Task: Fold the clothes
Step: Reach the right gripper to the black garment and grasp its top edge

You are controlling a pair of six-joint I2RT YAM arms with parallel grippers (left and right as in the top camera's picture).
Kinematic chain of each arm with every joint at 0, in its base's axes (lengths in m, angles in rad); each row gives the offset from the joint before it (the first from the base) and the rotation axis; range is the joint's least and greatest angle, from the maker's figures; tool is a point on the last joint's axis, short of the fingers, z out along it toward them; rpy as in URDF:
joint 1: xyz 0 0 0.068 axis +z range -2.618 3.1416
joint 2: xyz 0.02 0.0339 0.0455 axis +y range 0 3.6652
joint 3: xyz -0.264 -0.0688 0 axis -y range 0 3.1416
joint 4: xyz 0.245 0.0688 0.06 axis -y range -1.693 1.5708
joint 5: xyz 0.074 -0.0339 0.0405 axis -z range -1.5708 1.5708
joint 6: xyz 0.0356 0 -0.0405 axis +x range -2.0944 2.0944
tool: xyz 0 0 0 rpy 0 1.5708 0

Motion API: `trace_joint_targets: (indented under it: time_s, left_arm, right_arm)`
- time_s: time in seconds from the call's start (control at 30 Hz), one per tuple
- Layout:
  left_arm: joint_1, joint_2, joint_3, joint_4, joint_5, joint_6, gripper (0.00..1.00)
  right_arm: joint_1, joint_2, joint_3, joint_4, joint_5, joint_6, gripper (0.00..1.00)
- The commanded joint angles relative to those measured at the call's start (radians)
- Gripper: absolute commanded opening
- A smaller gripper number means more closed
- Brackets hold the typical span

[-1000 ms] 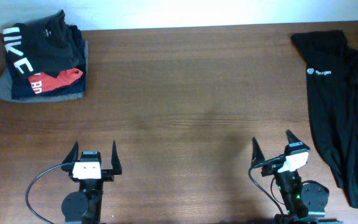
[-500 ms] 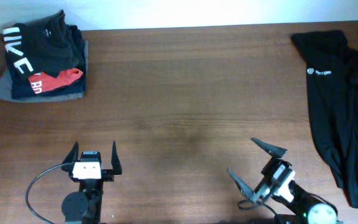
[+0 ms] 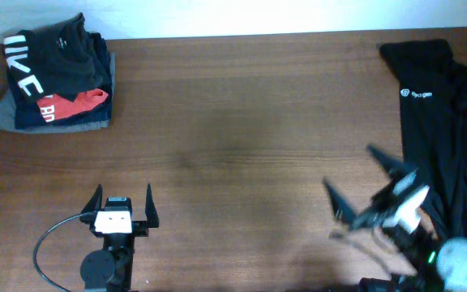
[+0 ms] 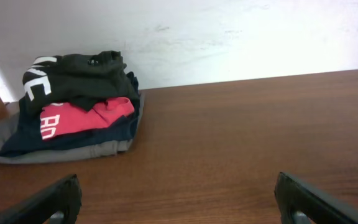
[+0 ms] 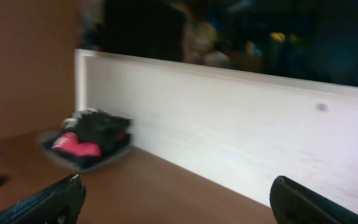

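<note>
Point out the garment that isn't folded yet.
The plain black long-sleeved garment lying loose on the right, marked by a small white round logo. The others sit folded in a stack at the far left.

A brown wooden worktop point(image 3: 233, 122) runs up to a white wall point(image 4: 241, 37) along its far edge. In the far left corner sits a pile of folded garments point(image 3: 51, 85). On top lies a slightly rumpled black shirt point(image 3: 55, 57) with big white letters. Under it shows a red garment point(image 3: 79, 103) with white lettering, then a navy one point(image 4: 79, 138). A grey one point(image 3: 2, 115) lies at the bottom, flat on the worktop.
</note>
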Motion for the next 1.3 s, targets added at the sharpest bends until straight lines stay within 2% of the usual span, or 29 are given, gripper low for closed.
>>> trace_joint_targets:
  time_s: [0.0, 0.13, 0.3, 0.37, 0.47, 0.57, 0.63, 0.93, 1.07, 1.27]
  left_arm:
    - [0.004, -0.007, -0.002, -0.005, 0.011, 0.016, 0.99]
    - [0.004, -0.007, -0.002, -0.005, 0.011, 0.016, 0.99]
    - [0.004, -0.007, -0.002, -0.005, 0.011, 0.016, 0.99]
    - [0.004, -0.007, -0.002, -0.005, 0.011, 0.016, 0.99]
    - [0.004, -0.007, -0.002, -0.005, 0.011, 0.016, 0.99]
    - [0.004, -0.007, -0.002, -0.005, 0.011, 0.016, 0.99]
    - [0.004, -0.007, -0.002, -0.005, 0.011, 0.016, 0.99]
    - [0.004, -0.007, -0.002, -0.005, 0.011, 0.016, 0.99]
    - [0.004, -0.007, -0.002, -0.005, 0.011, 0.016, 0.99]
    - [0.004, -0.007, -0.002, -0.005, 0.011, 0.016, 0.99]
  right_arm:
    - [-0.068, 0.281, 0.209, -0.04, 0.063, -0.047, 0.99]
    - [-0.191, 0.674, 0.54, -0.208, 0.058, -0.008, 0.99]
    - [-0.317, 1.143, 1.006, -0.565, -0.064, -0.005, 0.98]
    - [-0.348, 1.283, 1.149, -0.711, -0.125, -0.005, 0.99]
    - [-0.393, 1.448, 1.294, -0.835, -0.206, -0.006, 0.99]
    - [-0.426, 1.538, 1.325, -0.816, -0.264, -0.018, 0.98]
    - [-0.441, 1.563, 1.325, -0.803, -0.218, -0.033, 0.99]
    - [-0.438, 1.58, 1.325, -0.837, 0.564, -0.04, 0.99]
    - [-0.445, 1.621, 1.325, -0.799, 0.605, -0.15, 0.99]
    - [-0.459, 1.717, 1.325, -0.759, 0.619, -0.166, 0.99]
